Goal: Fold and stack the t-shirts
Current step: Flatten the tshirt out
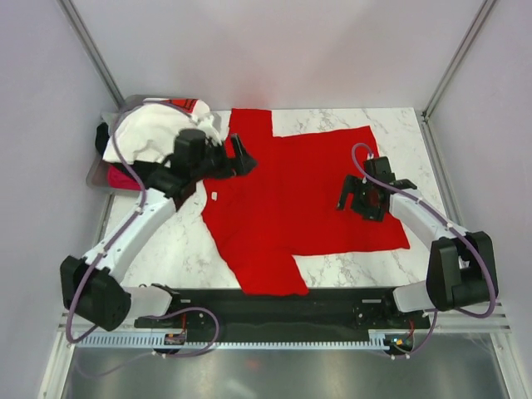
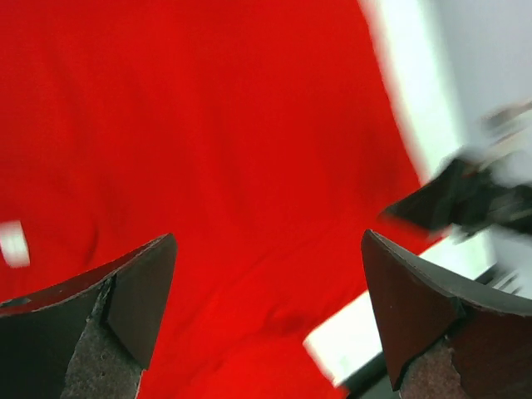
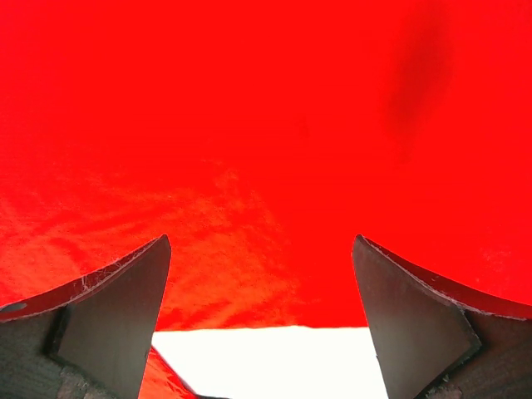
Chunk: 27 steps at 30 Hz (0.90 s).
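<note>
Left pincer (image 1: 239,156) hovers wide open and empty near the collar end of the red t-shirt (image 1: 291,208), right pincer (image 1: 356,199) likewise near its hem.

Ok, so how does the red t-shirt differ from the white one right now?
The red t-shirt lies spread flat in the middle of the table, while the white t-shirt sits crumpled in a heap at the far left. The red t-shirt is plain red, and the white t-shirt shows a red mark. Neither is folded yet.
</note>
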Motion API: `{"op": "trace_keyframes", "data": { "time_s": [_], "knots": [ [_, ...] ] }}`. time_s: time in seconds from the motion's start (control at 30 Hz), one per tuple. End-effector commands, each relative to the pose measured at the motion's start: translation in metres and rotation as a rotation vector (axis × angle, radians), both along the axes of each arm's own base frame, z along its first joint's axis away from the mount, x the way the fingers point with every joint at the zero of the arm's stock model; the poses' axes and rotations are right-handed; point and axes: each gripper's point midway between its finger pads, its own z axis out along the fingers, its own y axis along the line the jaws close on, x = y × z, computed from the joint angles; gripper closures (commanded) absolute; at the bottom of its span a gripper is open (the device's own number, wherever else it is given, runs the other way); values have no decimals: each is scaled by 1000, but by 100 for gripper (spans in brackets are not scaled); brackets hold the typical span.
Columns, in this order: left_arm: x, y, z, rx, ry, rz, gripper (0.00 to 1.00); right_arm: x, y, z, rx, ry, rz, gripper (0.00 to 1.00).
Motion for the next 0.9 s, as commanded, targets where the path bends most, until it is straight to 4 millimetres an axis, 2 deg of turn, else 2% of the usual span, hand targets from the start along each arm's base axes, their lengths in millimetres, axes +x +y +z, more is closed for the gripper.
{"op": "trace_keyframes", "data": {
  "time_s": [0.0,0.03,0.07,0.17,0.23,0.27,0.37,0.43,0.5,0.53,0.57,0.6,0.63,0.7,0.73,0.8,0.83,0.87],
  "knots": [
    [-51,13,-152,163,363,17,0,6,1,-3,2,-8,5,2],
    [-57,15,-161,160,380,16,0,7,0,-5,-8,-1,6,2],
    [-65,20,-178,174,413,21,0,10,-1,-10,-18,12,10,2],
    [-62,26,-203,205,451,62,0,22,1,-20,-29,33,29,2],
    [-56,27,-216,225,466,80,1,29,2,-28,-34,48,37,2],
    [-51,28,-230,244,497,88,1,35,2,-35,-41,66,38,2],
    [-33,30,-241,280,507,100,1,44,0,-51,-62,98,29,2],
    [-26,35,-260,321,545,103,1,50,-3,-58,-72,113,12,2],
    [-8,42,-261,322,554,131,1,62,-6,-65,-79,124,-2,2],
    [-5,45,-273,333,588,139,1,66,-7,-68,-78,131,-10,2],
    [9,46,-266,312,580,153,1,74,-6,-72,-78,139,-14,2],
    [16,46,-268,309,586,154,2,77,-8,-73,-82,148,-26,2],
    [30,43,-266,307,580,157,2,77,-9,-80,-87,178,-32,2],
    [43,42,-262,329,582,151,3,87,-8,-72,-83,173,-39,2],
    [60,35,-249,320,555,147,3,90,-6,-68,-82,167,-36,2],
    [58,34,-237,320,570,137,4,100,-4,-50,-75,138,-22,2],
    [57,33,-227,311,557,137,4,104,-2,-34,-65,105,-11,2],
    [56,33,-205,288,516,141,4,108,-1,-19,-58,80,0,2]
  ]
}}
